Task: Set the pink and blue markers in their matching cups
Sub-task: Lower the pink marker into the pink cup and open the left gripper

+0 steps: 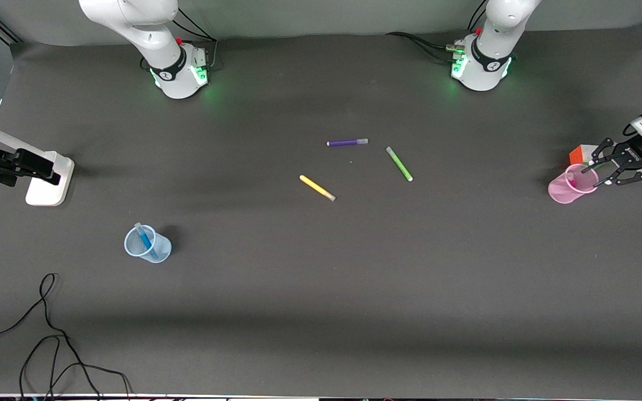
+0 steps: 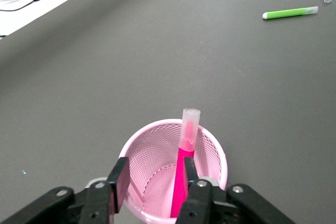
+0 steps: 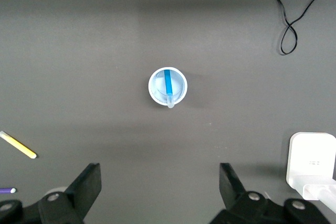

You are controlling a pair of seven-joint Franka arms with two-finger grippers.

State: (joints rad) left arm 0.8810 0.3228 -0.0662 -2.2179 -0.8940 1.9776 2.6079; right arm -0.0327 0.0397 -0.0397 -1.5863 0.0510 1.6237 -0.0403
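The left gripper is held low at the left arm's end of the table, just above the rim of the pink cup, with its black fingers spread apart and nothing held between them. The pink marker is seen standing inside that cup, leaning against the wall, its pale cap end rising above the rim. The cup is translucent with a fine mesh-like pattern on its wall. A multicoloured puzzle cube is set just beside the cup.

The right gripper is held at the right arm's end of the table, over a white block, and waits with its fingers wide apart and empty. The pale blue cup is placed nearer to the front camera than that block, and the blue marker is leaned inside it, its cap end over the rim.

Near the table's middle, on the dark matte cloth, a purple pen, a lime-green pen and a yellow pen are laid flat, apart from one another. A black cable is looped at the edge nearest the front camera. No writing can be read.
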